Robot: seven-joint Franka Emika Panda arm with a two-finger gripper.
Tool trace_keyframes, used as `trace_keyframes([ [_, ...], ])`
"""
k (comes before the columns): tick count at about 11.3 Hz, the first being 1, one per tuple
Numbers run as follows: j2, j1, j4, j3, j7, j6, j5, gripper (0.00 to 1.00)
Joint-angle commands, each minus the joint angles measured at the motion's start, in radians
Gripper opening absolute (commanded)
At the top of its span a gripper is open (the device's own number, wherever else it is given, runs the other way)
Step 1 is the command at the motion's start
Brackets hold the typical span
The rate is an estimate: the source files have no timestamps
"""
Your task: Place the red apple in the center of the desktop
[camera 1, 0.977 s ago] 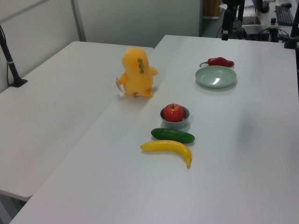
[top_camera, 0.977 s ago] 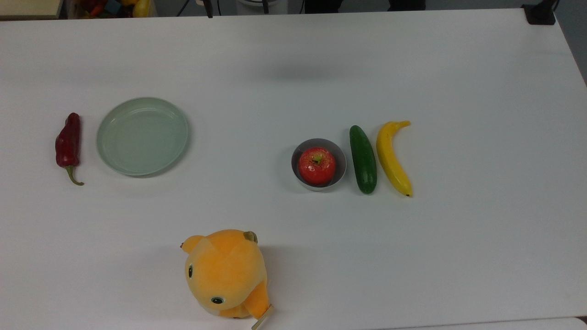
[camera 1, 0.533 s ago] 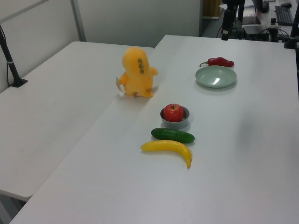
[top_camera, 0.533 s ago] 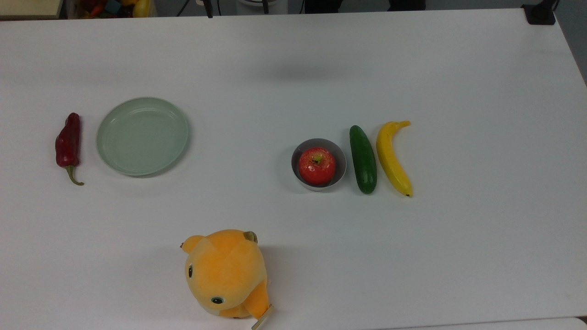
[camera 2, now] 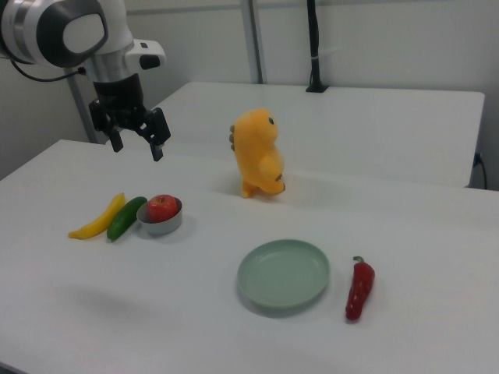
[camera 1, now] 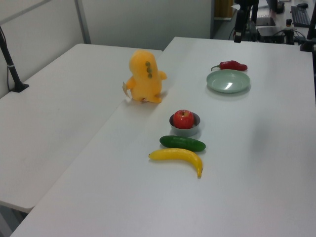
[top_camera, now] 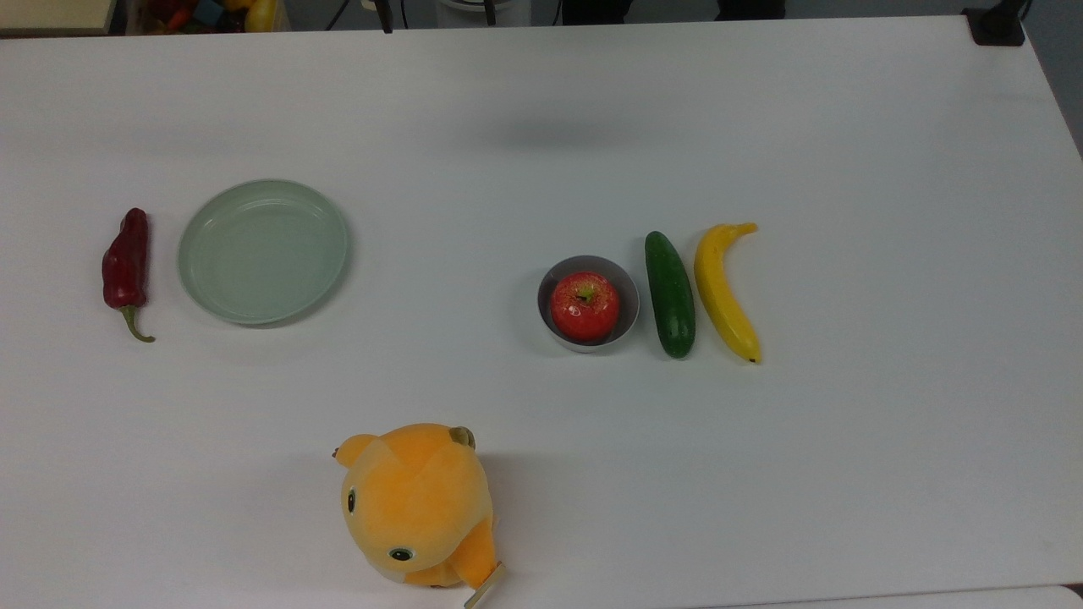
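The red apple [top_camera: 585,305] [camera 1: 183,119] [camera 2: 162,207] rests inside a small grey bowl [top_camera: 548,317] [camera 1: 193,130] [camera 2: 161,226], stem dimple up, on the white desktop [top_camera: 541,135] [camera 1: 256,163] [camera 2: 195,312]. In the right view my gripper [camera 2: 137,143] hangs open in the air, high above the table and up-left of the bowl, with nothing between its fingers. Apple and gripper are well apart.
A green cucumber [top_camera: 669,293] and a yellow banana [top_camera: 724,292] lie beside the bowl. A pale green plate [top_camera: 263,250] and a dark red chili pepper [top_camera: 126,267] lie at the top view's left. An orange plush toy [top_camera: 416,504] stands near the front edge.
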Motion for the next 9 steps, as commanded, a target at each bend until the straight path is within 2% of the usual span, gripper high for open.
trace_keyframes([
  [1,-0.005,-0.002,-0.012,0.005,-0.014,0.011,-0.008,1.00],
  [6,0.058,0.018,0.004,0.007,-0.018,0.023,-0.005,1.00],
  [9,0.159,0.047,0.092,0.007,-0.009,0.099,0.004,1.00],
])
